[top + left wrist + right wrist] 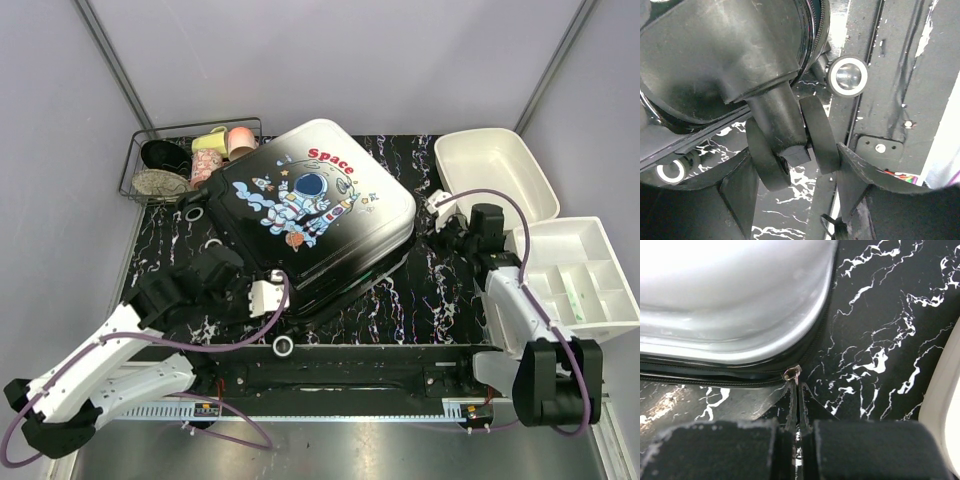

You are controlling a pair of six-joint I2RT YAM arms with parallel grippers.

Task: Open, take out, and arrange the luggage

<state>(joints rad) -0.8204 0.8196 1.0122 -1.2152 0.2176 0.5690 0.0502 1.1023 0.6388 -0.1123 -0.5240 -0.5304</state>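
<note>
The luggage [310, 215] lies flat in the middle of the black table [440, 290] with white swirls on it. Its picture side faces up, and I can see the astronaut and the red word "Space". The lid is closed. The case sits a bit crooked, with one corner pointing toward my arms.

My left gripper [262, 297] is at that near corner. In the left wrist view, a black double wheel [820, 140] of the case sits between its fingers [860, 170]. One finger is on each side of the wheel, and they look like they touch it. I cannot tell if they are squeezing it or just resting there. Another wheel with a white ring [848, 76] is just past it, near the edge of the table.

My right gripper [440, 215] is at the right corner of the case. In the right wrist view its fingers [865, 450] are pressed tight together. They pinch the thin zipper pull [792, 373], which runs from a little metal ring on the case down into the fingers. The zipper [715, 380] runs along the dark edge under the shiny grey shell and looks closed.

A black wire basket [135, 165] with cups and bowls stands at the far left corner, just beside the case. A white bin [495, 165] sits at the far right. A second white bin with little walls inside [585, 280] is next to my right arm.
</note>
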